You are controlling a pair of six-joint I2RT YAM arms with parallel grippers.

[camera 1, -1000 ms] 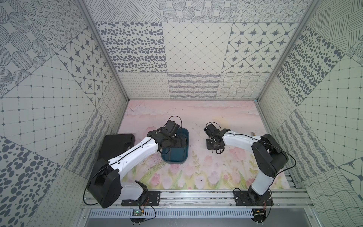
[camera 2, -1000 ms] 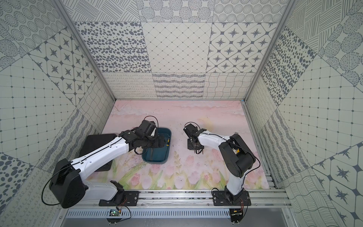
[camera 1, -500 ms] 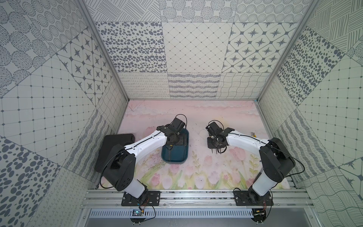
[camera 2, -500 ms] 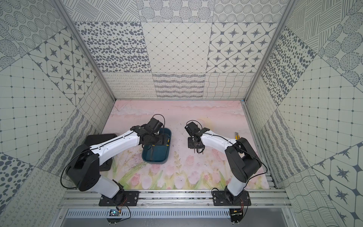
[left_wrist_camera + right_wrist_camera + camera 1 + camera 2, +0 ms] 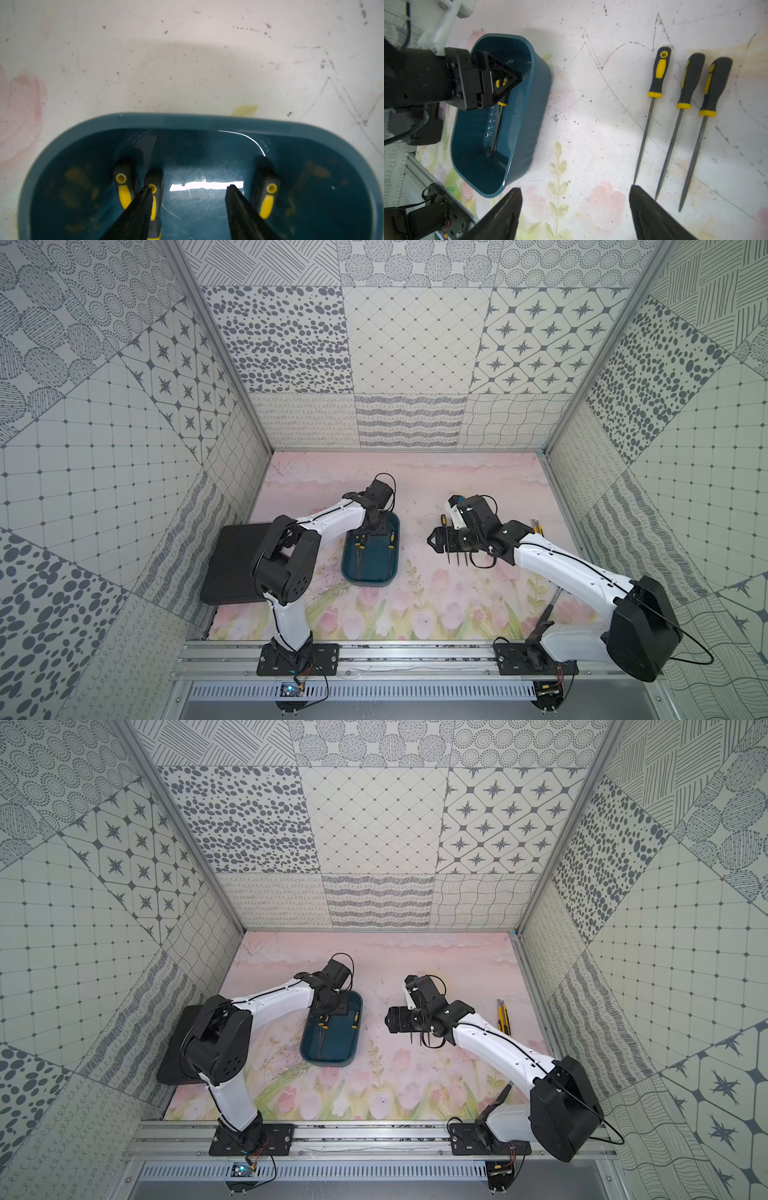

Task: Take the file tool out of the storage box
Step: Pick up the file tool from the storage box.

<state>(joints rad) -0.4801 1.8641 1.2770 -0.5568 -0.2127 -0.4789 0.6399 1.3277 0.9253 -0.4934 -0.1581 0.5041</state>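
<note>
- We count three desk files out on the desk; right fingers wide apart, empty
- Three box files sit in the storage box; left fingers inside, apart, gripping nothing; we judge it roughly half done

Grey-patterned white wall panels enclose three sides; the surface is a scuffed pink tulip print, evenly lit.

I see the shallow dark teal plastic tub upright on the desk, with three black-and-yellow-handled steel files lying inside. Three matching files lie side by side at its three o'clock.
</note>
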